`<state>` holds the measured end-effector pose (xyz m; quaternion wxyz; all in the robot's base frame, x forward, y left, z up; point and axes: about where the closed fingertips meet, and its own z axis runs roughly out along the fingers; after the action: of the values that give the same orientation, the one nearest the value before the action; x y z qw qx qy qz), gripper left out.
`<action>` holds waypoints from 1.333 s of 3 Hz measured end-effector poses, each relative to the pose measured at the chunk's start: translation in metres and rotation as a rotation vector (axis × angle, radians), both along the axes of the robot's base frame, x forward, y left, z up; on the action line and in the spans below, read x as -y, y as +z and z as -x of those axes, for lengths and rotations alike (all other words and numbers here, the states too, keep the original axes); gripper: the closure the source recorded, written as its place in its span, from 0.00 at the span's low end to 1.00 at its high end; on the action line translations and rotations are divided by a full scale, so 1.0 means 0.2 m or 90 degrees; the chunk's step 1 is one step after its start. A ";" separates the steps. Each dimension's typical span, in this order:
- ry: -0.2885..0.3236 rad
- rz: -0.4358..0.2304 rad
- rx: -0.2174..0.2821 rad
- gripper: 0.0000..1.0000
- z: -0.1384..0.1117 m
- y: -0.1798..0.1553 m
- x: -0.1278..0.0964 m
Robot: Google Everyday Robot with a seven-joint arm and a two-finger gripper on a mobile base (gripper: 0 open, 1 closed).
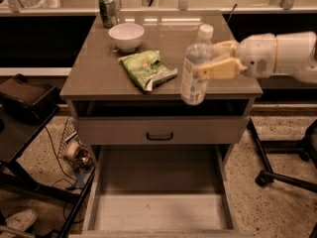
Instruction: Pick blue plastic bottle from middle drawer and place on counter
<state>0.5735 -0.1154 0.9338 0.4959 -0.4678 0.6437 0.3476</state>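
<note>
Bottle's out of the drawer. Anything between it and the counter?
Nothing visible. The gripper holds the blue plastic bottle over the counter's front edge, and the surface behind it is bare. The green snack bag lies apart toward the middle; white bowl and green soda can sit farther back.

High frontal view, angled down on counter (94,68), gripper (211,59) right
</note>
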 end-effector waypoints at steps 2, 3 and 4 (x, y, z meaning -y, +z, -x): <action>-0.181 -0.004 0.035 1.00 -0.71 0.30 0.30; -0.239 0.017 0.022 1.00 -0.90 0.17 0.39; -0.285 0.035 -0.001 1.00 -1.00 0.01 0.48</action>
<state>0.7743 -0.2108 0.9351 0.5471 -0.3264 0.7413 0.2113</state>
